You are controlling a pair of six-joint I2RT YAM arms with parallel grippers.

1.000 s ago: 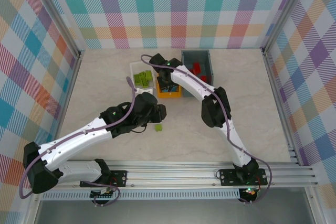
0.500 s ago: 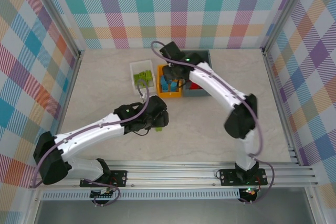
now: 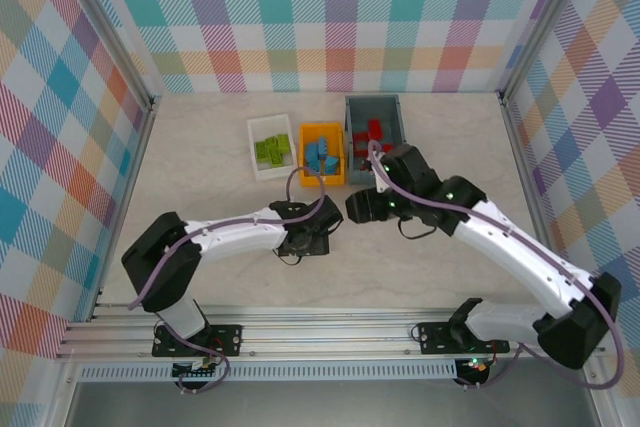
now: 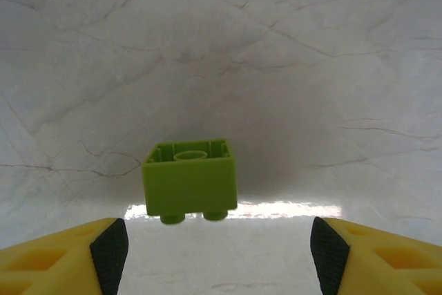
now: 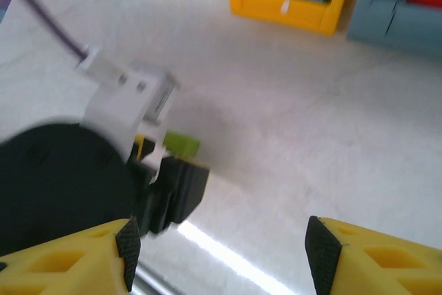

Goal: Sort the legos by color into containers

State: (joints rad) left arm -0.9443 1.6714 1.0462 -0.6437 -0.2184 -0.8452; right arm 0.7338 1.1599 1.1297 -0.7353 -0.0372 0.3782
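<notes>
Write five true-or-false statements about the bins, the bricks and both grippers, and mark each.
1. The orange bin holds blue bricks. True.
2. The left gripper is shut on the green brick. False: its jaws are open, and the brick lies on the table ahead, untouched.
3. That green brick lies studs down. True.
4. The red bricks lie in the orange bin. False: they are in the grey bin.
5. The right gripper carries a brick. False: it is open, with nothing between its fingers.
</notes>
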